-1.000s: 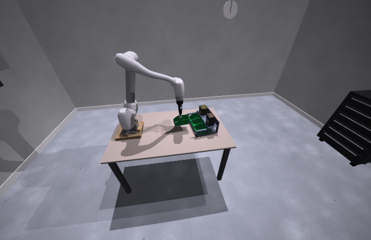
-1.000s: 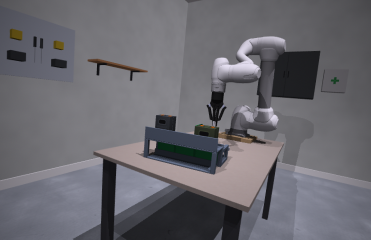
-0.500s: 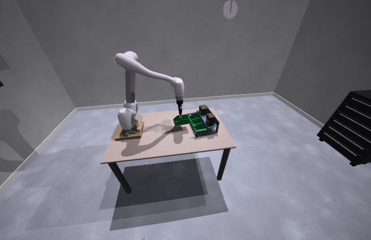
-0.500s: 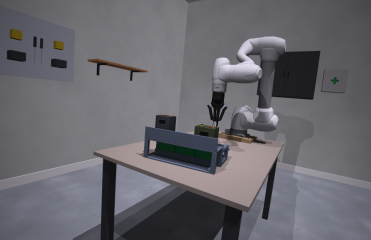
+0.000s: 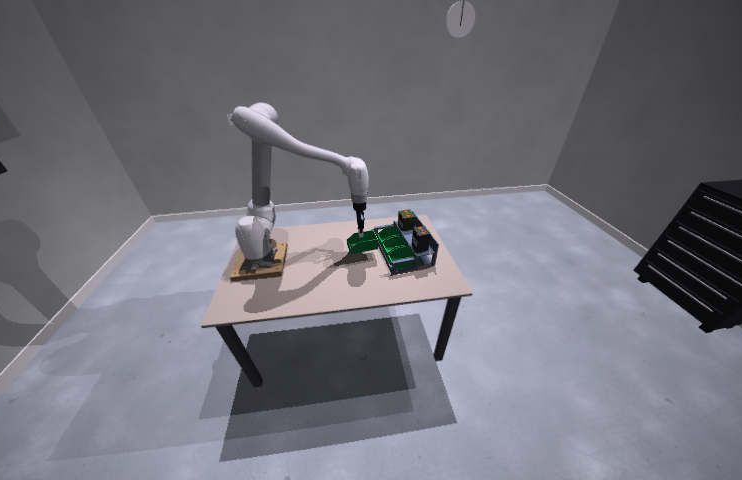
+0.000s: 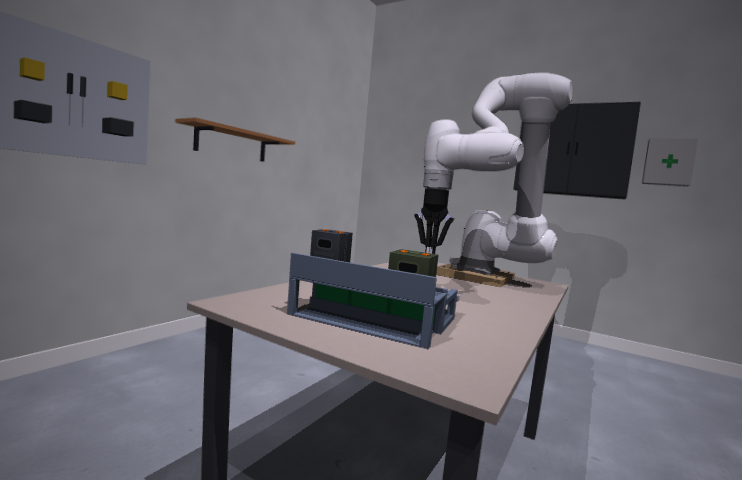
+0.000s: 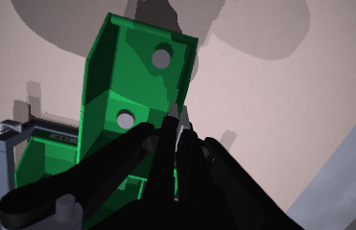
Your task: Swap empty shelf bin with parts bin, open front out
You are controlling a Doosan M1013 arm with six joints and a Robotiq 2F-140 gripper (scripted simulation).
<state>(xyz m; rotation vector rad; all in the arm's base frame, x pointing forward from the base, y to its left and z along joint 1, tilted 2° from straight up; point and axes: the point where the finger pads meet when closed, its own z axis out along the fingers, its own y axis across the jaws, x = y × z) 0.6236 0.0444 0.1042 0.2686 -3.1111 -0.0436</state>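
Note:
A green open bin (image 5: 361,242) (image 7: 132,81) with two grey round parts (image 7: 161,57) in it is on or just above the table (image 5: 304,294) (image 6: 485,350) (image 7: 281,96), right in front of the blue-grey shelf (image 5: 434,249) (image 6: 360,277) (image 7: 5,144). My gripper (image 5: 359,230) (image 6: 431,249) (image 7: 176,114) points down and is shut on this bin's thin side wall. In the exterior view the bin is hidden behind the shelf. More green bins (image 5: 395,246) (image 6: 366,301) (image 7: 41,158) fill the shelf; I cannot tell which one is empty.
Two dark boxes with orange tops (image 5: 406,219) (image 5: 421,237) (image 6: 330,244) (image 6: 412,262) stand on the shelf's top board. The arm's base sits on a wooden plate (image 5: 259,266) (image 6: 479,277) at the table's far left. A black drawer cabinet (image 5: 706,249) stands off to the right.

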